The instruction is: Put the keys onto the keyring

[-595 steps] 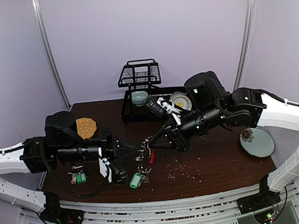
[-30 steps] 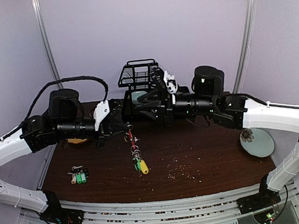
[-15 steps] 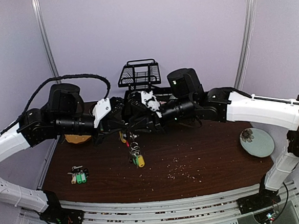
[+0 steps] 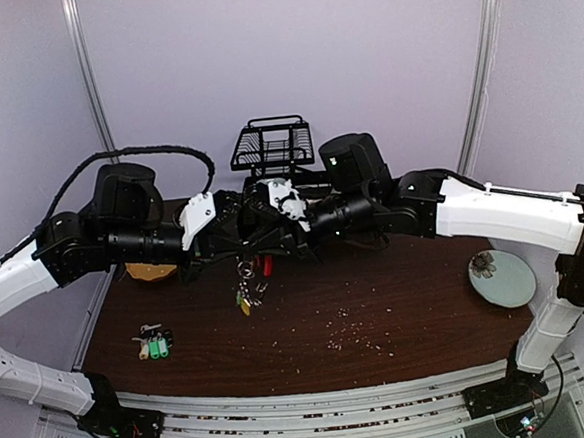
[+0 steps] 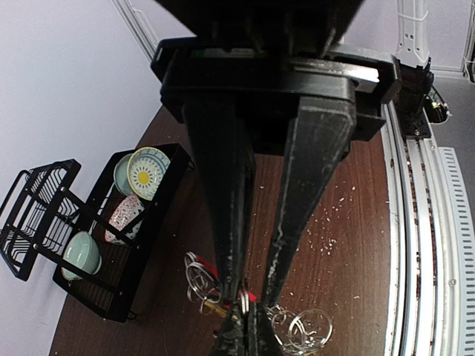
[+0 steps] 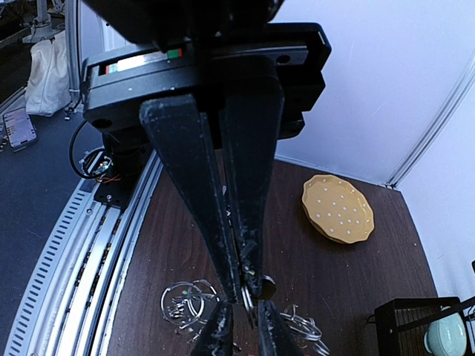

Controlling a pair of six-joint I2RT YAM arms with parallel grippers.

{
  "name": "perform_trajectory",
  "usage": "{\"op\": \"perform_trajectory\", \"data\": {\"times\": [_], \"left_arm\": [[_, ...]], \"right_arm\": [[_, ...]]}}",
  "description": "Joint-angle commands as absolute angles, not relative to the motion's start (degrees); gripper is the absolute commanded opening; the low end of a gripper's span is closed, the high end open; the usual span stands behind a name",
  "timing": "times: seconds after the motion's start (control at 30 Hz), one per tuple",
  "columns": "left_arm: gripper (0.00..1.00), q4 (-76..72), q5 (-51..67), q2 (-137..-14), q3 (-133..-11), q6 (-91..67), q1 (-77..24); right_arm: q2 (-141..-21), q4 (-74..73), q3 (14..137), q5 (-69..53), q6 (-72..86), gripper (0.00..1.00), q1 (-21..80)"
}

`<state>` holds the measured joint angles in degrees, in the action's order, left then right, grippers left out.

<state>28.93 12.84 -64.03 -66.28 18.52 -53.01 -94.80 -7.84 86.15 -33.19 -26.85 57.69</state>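
Nearest the bases, a small bunch of loose keys [image 4: 154, 346] with green tags lies at the left of the table [image 4: 419, 315], well apart from everything else and not yet on the ring. Beyond it, over the middle of the table, the keyring [image 4: 248, 282] hangs in the air, its red arc [image 4: 266, 266] uppermost and keys and tags dangling below. The 2 grippers meet just above it. The left gripper [image 5: 243, 328] has its fingers drawn narrow, tips still a little apart around the ring's metal. The right gripper [image 6: 242, 300] is nearly closed on metal of the same bunch, though I cannot tell whether that is the ring wire or a key. At the back stands a black rack [image 4: 272, 145]. The risk, as I judge it, lies in 2 grippers so near each other. An uneven pull or twist could slip the thin wire out of the 1 pinch, letting the bunch swing or drop, and the tips could collide.
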Motion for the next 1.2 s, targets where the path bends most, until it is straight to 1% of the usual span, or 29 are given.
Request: {"op": "perform_trajectory", "data": {"times": [0.0, 0.07, 0.1, 0.13, 0.17, 0.23, 0.27, 0.47, 0.5, 0.53, 0.57, 0.6, 0.73, 0.8, 0.87, 0.93, 1.03, 1.17], "left_arm": [[0.00, 26.9, 14.1, -63.1, -67.2, 19.5, -53.0], [0.00, 27.3, 14.1, -63.2, -67.3, 19.6, -53.0], [0.00, 27.4, 14.1, -63.2, -67.3, 19.6, -53.0], [0.00, 27.4, 14.2, -63.1, -67.2, 19.7, -53.0], [0.00, 27.4, 14.3, -63.1, -67.2, 19.7, -53.0], [0.00, 27.4, 14.4, -63.1, -67.2, 19.7, -53.0], [0.00, 27.4, 14.4, -63.1, -67.2, 19.6, -53.0], [0.00, 26.9, 14.4, -62.9, -66.8, 19.0, -53.0], [0.06, 25.9, 12.8, -62.6, -66.4, 17.9, -53.0], [0.25, 24.5, 11.1, -62.0, -65.4, 17.0, -53.0], [0.34, 23.2, 10.0, -60.9, -64.0, 16.6, -53.0], [0.36, 21.5, 9.2, -59.5, -62.4, 16.5, -53.0], [0.34, 14.7, 9.4, -54.9, -56.1, 15.2, -52.9], [0.31, 13.3, 9.8, -54.5, -55.1, 14.1, -52.9], [0.26, 12.2, 10.4, -54.5, -54.5, 13.5, -52.9], [0.26, 10.5, 11.0, -54.6, -53.8, 12.9, -52.9], [0.23, 8.3, 13.0, -54.9, -53.0, 12.1, -52.9], [0.21, 5.8, 14.9, -55.6, -51.7, 11.2, -52.9]], "right_arm": [[-95.9, -9.0, 89.2, -32.0, -28.2, 0.15, 58.5], [-95.8, -9.1, 89.3, -32.0, -28.4, 0.19, 58.6], [-95.8, -9.3, 89.3, -32.0, -28.5, 0.20, 58.7], [-95.8, -9.5, 89.5, -32.0, -28.5, 0.18, 58.8], [-95.8, -9.5, 89.6, -32.0, -28.5, 0.13, 58.8], [-95.8, -9.6, 89.7, -32.0, -28.5, 0.02, 58.8], [-95.8, -9.8, 89.9, -32.1, -28.5, 0.00, 58.8], [-95.9, -9.4, 90.2, -30.9, -24.8, 0.00, 58.8], [-95.4, -7.5, 89.5, -30.6, -22.9, 0.00, 58.5], [-95.0, -5.6, 88.6, -30.7, -20.8, 0.00, 58.2], [-94.4, -3.2, 87.5, -31.1, -17.9, 0.00, 57.9], [-93.6, -0.4, 86.1, -31.8, -14.9, 0.00, 57.7], [-90.8, 13.0, 79.4, -36.6, -5.1, 0.00, 57.7], [-90.0, 18.0, 77.1, -37.8, -1.4, 0.00, 57.9], [-89.5, 22.1, 75.1, -37.9, 1.3, 0.00, 58.1], [-89.1, 26.3, 73.4, -38.1, 4.0, 0.00, 58.2], [-89.5, 32.4, 71.6, -37.5, 8.7, 0.00, 58.4], [-89.7, 40.0, 69.2, -36.2, 13.9, 0.00, 58.9]]}}
